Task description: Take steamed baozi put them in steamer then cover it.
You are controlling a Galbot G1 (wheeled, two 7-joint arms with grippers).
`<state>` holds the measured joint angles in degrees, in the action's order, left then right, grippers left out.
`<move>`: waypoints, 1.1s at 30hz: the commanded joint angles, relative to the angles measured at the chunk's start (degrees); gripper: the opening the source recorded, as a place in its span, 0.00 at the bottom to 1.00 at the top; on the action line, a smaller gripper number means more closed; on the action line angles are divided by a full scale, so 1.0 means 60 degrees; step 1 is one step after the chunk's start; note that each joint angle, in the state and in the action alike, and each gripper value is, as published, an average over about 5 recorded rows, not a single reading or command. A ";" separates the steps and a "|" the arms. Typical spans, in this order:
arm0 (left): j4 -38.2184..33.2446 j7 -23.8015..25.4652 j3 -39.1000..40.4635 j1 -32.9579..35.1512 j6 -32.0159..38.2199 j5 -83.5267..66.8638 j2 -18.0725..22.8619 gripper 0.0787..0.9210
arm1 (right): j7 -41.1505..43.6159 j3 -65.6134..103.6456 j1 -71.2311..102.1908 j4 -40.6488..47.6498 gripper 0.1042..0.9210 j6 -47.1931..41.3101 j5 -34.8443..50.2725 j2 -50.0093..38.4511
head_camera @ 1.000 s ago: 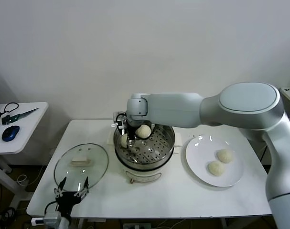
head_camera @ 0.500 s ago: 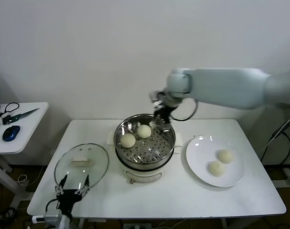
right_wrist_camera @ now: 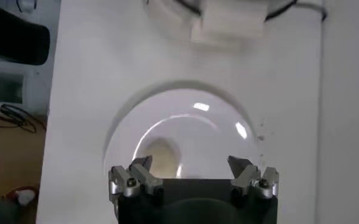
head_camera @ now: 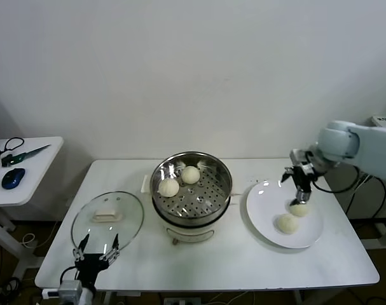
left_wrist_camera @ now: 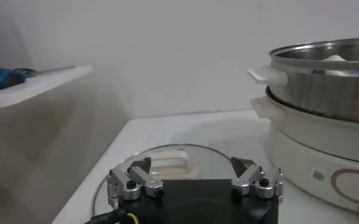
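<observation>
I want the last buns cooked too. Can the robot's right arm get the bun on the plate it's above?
Probably yes. The right gripper hangs open well above the baozi on the white plate, and nothing lies between them. The two baozi sit side by side, apart.

A plain white wall [head_camera: 193, 70] fills the back of the room, evenly lit with no strong shadows. Against it stands a white rectangular table [head_camera: 205, 264]. To the left, apart from it, is a smaller white side table [head_camera: 24, 175] carrying a blue computer mouse [head_camera: 13, 177], a dark cable [head_camera: 13, 143] and a green-handled tool [head_camera: 27, 152]. Loose cables [head_camera: 18, 244] trail over the floor below, beside the side table's white legs.
</observation>
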<state>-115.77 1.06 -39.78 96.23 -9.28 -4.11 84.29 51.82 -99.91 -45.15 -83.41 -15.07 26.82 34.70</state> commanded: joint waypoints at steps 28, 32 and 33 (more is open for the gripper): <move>0.0110 -0.0066 -0.0016 0.0123 0.0115 0.0097 0.0050 0.88 | -0.1070 0.3883 0.5501 0.1990 0.85 -0.0635 -0.1735 0.0384; 0.0112 -0.0067 -0.0021 0.0125 0.0110 0.0106 0.0061 0.88 | -0.0983 0.3699 0.5222 0.1984 0.78 -0.0633 -0.1769 0.0449; 0.0108 -0.0067 -0.0024 0.0121 0.0108 0.0106 0.0064 0.88 | -0.0954 0.3634 0.5098 0.1968 0.75 -0.0622 -0.1753 0.0466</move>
<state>-115.22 0.69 -39.95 96.89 -8.69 -3.49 84.71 45.84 -78.19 -14.28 -72.60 -18.68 16.72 36.20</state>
